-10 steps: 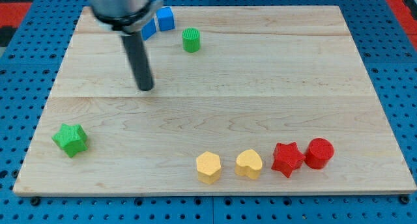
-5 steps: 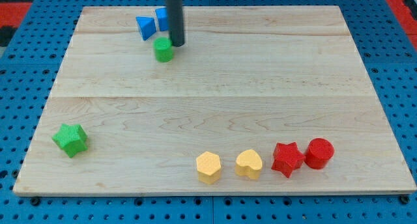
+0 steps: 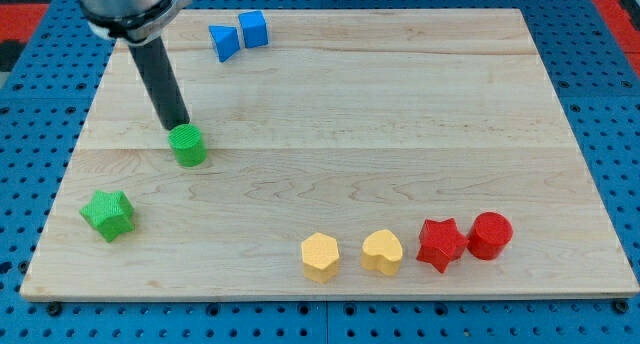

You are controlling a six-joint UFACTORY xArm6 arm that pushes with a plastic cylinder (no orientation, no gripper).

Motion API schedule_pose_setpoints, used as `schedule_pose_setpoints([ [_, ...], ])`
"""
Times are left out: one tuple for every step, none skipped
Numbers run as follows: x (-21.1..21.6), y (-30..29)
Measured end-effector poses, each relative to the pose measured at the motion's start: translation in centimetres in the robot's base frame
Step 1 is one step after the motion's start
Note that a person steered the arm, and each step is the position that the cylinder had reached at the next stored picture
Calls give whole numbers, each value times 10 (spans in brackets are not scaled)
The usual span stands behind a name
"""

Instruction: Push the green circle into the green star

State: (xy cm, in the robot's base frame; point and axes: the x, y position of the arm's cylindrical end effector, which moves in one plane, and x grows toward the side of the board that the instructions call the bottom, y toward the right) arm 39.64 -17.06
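Note:
The green circle (image 3: 187, 145) sits on the wooden board (image 3: 400, 134) at the view's left, a little above the middle. My tip (image 3: 177, 124) touches its upper left edge. The green star (image 3: 108, 214) lies lower left of the circle, near the board's left edge, about a block's width or two away from it.
A blue triangle (image 3: 223, 41) and a blue cube (image 3: 254, 28) sit at the board's top. A yellow hexagon (image 3: 320, 256), a yellow heart (image 3: 382, 251), a red star (image 3: 441, 243) and a red circle (image 3: 490, 234) line the bottom right.
The green circle has been pushed from near the blue blocks down and left toward the green star. My tip has moved down and left with it.

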Motion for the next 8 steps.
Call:
schedule_pose_setpoints([
  [4,24],
  [32,32],
  [63,20],
  [79,17],
  [81,12],
  [89,-7],
  [81,-12],
  [75,-12],
])
